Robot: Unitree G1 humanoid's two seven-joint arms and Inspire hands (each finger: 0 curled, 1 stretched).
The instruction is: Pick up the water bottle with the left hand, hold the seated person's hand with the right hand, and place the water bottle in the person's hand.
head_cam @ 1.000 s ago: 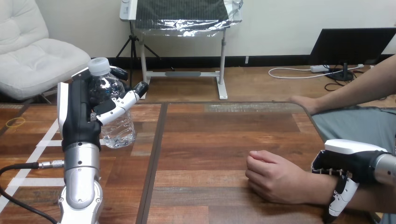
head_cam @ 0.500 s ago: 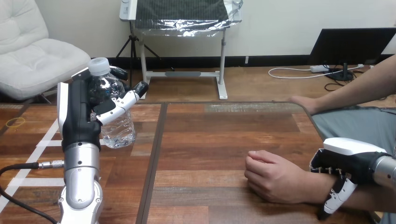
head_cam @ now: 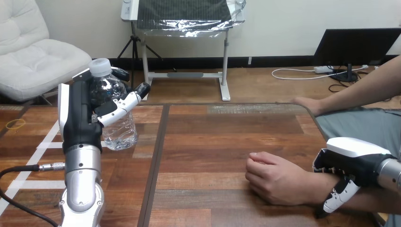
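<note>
Gripping the water bottle [head_cam: 119, 130], the left hand [head_cam: 78, 118] holds it up over the left part of the table [head_cam: 213, 142], fingers [head_cam: 124, 103] wrapped across the clear body just under the white cap [head_cam: 100, 66], with the bottle upright and leaning a little. At the lower right, the right hand [head_cam: 354, 158] lies over the person's wrist [head_cam: 318, 188], its white shell on top and its fingers [head_cam: 338, 198] curled down the near side, closed round the wrist. The person's hand [head_cam: 279, 182] rests on the wood as a loose fist, knuckles up and palm down. It is well apart from the bottle. Between the two runs bare wood crossed by a dark seam [head_cam: 158, 151] from front to back. The person's other hand [head_cam: 306, 104] rests flat at the table's far edge, to the right. On the left of the table are strips of white tape [head_cam: 49, 137], and a yellow rubber band [head_cam: 15, 124] lies near the left edge.
</note>
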